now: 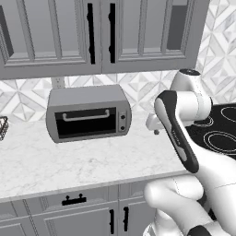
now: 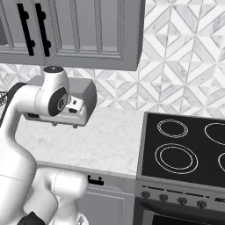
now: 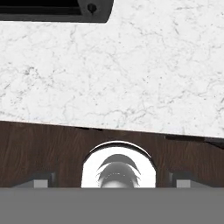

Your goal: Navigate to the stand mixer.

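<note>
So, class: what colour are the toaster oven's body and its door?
Grey body, dark glass door; the toaster oven shows best in the left base view.

The left base view looks forward and down from behind the arm at the white marble counter (image 1: pixel 69 161), facing the wide grey toaster oven with a dark glass door (image 1: pixel 87 113). The right base view shares that counter (image 2: pixel 105 145) and oven (image 2: pixel 85 94), adding the black glass cooktop (image 2: pixel 184 149). The hand view looks down close over the counter's edge (image 3: pixel 131 87).

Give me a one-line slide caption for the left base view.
Folded white arm beside a grey toaster oven on the marble counter, black cooktop at right.
</note>
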